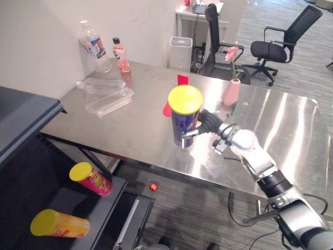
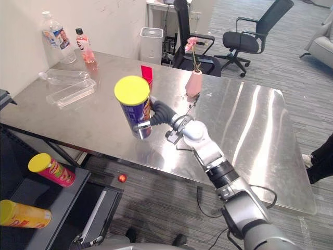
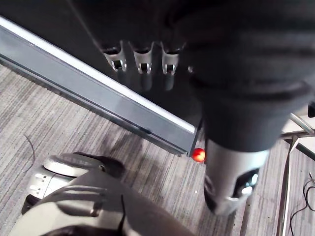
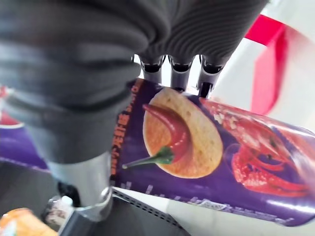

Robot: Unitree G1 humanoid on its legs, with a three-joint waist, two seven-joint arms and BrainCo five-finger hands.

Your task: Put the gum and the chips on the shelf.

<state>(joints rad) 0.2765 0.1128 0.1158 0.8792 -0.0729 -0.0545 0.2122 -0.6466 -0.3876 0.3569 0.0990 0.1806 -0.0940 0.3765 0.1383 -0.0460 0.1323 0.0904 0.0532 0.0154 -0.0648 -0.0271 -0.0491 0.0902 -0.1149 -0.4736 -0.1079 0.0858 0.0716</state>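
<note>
A purple chips can (image 1: 183, 122) with a yellow lid is held upright just above the steel table (image 1: 281, 130), near its front edge. My right hand (image 1: 208, 122) is shut on it from the right, and the fingers (image 4: 179, 73) and thumb wrap the can's printed side (image 4: 221, 157). A red strip with one end bent up lies on the table right behind the can. The dark shelf (image 1: 67, 203) at the lower left carries a pink chips can (image 1: 92, 178) and an orange chips can (image 1: 60, 224), both standing upright. My left hand (image 3: 236, 88) hangs open beside the shelf's edge, holding nothing.
At the table's back left stand a water bottle (image 1: 93, 47) and a small pink drink bottle (image 1: 120, 54), beside a clear bottle lying flat (image 1: 101, 85) and a clear tray (image 1: 109, 101). A pink vase (image 1: 231, 91) stands mid-table. A small red ball (image 1: 153, 186) lies on the floor. Office chairs (image 1: 276, 47) stand behind.
</note>
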